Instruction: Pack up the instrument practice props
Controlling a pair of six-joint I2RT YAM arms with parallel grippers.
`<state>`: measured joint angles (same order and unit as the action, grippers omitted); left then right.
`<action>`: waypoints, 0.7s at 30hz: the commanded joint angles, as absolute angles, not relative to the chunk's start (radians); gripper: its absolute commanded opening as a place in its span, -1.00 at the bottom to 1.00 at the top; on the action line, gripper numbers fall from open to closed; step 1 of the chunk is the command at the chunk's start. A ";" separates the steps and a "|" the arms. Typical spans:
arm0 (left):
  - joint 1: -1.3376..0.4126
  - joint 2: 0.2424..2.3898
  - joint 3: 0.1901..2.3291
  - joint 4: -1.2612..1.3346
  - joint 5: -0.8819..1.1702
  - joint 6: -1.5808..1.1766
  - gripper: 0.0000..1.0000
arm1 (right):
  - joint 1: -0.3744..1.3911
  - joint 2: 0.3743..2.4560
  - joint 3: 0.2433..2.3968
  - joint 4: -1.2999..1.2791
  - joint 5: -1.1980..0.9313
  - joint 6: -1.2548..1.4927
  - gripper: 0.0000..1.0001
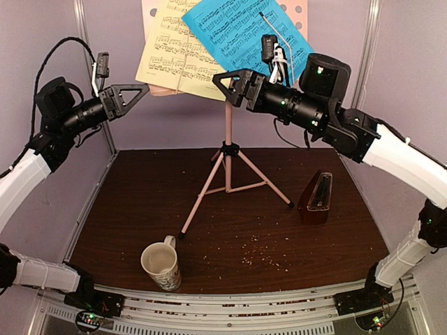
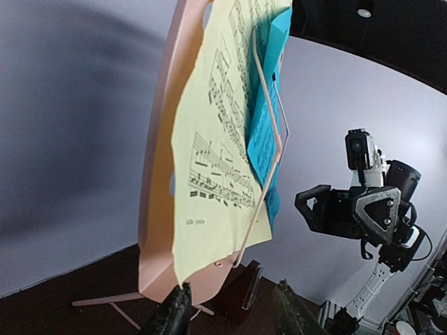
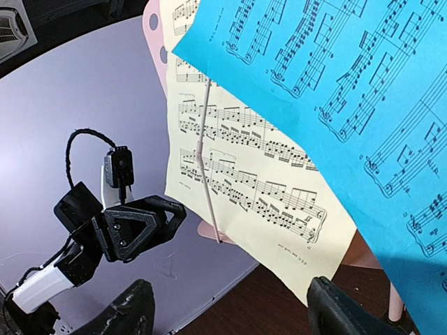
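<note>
A pink tripod music stand [image 1: 227, 150] stands at the table's back middle, its desk [image 2: 159, 181] holding a pale-yellow sheet [image 1: 176, 56] and a blue sheet [image 1: 241, 31] under a thin wire clip [image 3: 204, 174]. The dark red-brown metronome [image 1: 316, 198] stands on the table at the right. My left gripper [image 1: 136, 93] is open, just left of the yellow sheet's [image 2: 216, 174] lower corner. My right gripper [image 1: 227, 82] is open, in front of the sheets' lower edge, the yellow [image 3: 244, 174] and blue [image 3: 335, 77] sheets close before it.
A cream patterned mug [image 1: 162, 264] stands near the table's front left. Crumbs are scattered over the dark wooden table [image 1: 230, 237]. Purple walls close in the back and sides. The stand's tripod legs spread across the table's middle.
</note>
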<state>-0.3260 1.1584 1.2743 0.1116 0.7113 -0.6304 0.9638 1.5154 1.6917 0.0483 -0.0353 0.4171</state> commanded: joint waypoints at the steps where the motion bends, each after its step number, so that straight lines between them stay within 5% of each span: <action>1: -0.315 1.131 1.350 0.122 0.698 -0.577 -0.11 | 0.929 1.545 1.830 -0.040 -0.010 0.405 0.52; 11: -0.331 1.155 1.601 -0.057 0.592 -0.421 0.11 | 0.909 1.598 2.079 -0.272 0.152 0.232 0.50; 21: -0.561 1.427 2.018 -0.234 0.475 -0.302 0.12 | 0.859 1.619 2.256 -0.439 0.365 0.059 0.44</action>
